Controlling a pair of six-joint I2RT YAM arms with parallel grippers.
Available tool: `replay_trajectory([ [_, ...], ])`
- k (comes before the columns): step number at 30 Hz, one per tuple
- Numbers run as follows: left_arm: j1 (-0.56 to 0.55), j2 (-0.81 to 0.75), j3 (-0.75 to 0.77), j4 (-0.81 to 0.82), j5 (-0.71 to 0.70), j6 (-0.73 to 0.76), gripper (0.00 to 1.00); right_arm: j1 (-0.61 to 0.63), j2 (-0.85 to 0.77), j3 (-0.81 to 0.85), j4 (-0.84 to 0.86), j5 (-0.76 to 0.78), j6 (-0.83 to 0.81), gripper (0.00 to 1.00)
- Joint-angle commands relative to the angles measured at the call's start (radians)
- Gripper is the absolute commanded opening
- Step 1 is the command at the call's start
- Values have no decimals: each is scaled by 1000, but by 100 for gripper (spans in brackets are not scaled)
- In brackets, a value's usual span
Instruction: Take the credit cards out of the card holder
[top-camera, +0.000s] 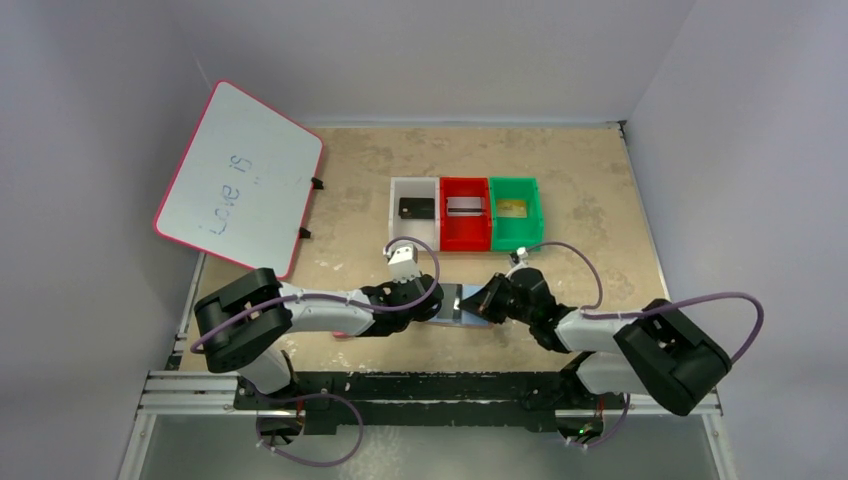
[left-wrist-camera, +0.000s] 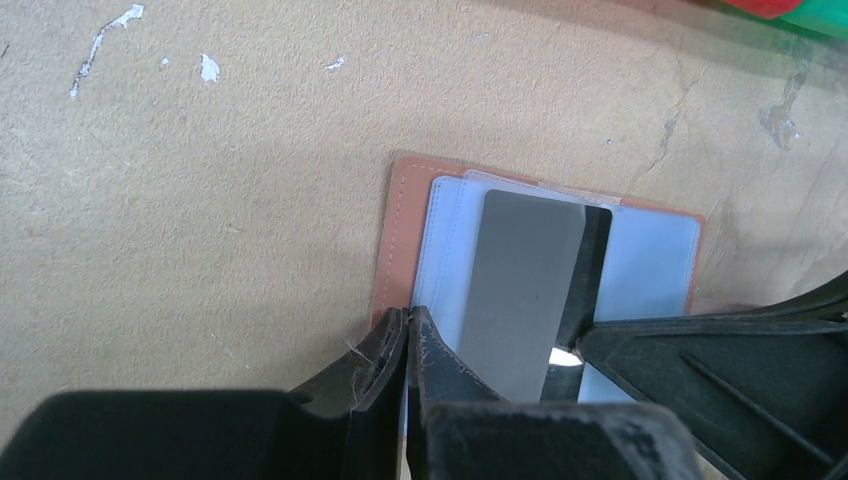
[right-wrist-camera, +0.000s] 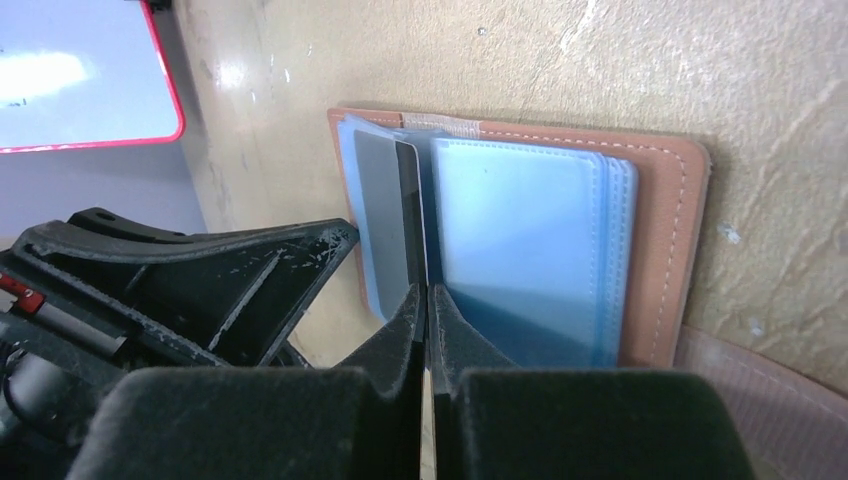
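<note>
1. Card holder lay open at the middle of the table's near edge. Grey card sat partly out of a clear sleeve and was not yet removed.
2. Left gripper was pressed together on the holder's edge. Right gripper pinched the grey card's striped edge.
3. Apparently done: black card in white bin, silver card in red bin, gold card in green bin, all mid-table.
4. Whiteboard lay at the far-left corner, well apart. Only the sleeve itself looked likely to resist.
</note>
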Motion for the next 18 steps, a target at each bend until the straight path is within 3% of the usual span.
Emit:
replay_trajectory([
  [1,-6,30,-3,-89,-5,-7,2,-15,-77,-20,-89,21,-32,0],
  [6,-6,14,-5,-81,-3,-6,3,-17,-129,-24,-140,44,-35,0],
  [14,-10,-29,2,2,59,15,19,-17,-81,-11,-76,1,-62,2],
  [18,-27,-18,39,5,71,39,22,-17,-83,-26,-37,3,-72,4],
])
